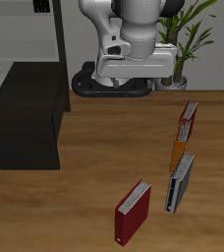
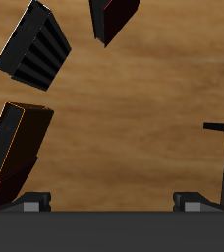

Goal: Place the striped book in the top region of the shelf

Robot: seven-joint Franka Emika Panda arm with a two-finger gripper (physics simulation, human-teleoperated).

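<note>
You haven't got the book yet, so step 1 is the grab. The striped book (image 1: 180, 183) stands on edge on the wooden tabletop (image 1: 84, 202), near the front edge. It's the front one in a row of three: the orange book (image 1: 180, 152) is just behind it, and another dark red book (image 1: 188, 121) is farther back. A second dark red book (image 1: 134, 212) stands beside it, a bit apart.

The arm is up high near the back, well away from the books. In the wrist view you can see the striped book (image 2: 33, 45) with its black & white lines, so aim for that one, not the red ones.

The end effector (image 2: 111, 202) has nothing in it. Only the finger tips show, far apart, so I think it's open.

Tips:
- Come down from straight above, over the book's top edge.
- Turn the fingers so they pinch the 2 flat covers.
- Grab nearer the front end, away from the orange one, so you don't bump it.
- Squeeze, then lift straight up.

Then carry it to the black shelf (image 1: 26, 128), on the other side of the tabletop, and set it on top.
</note>
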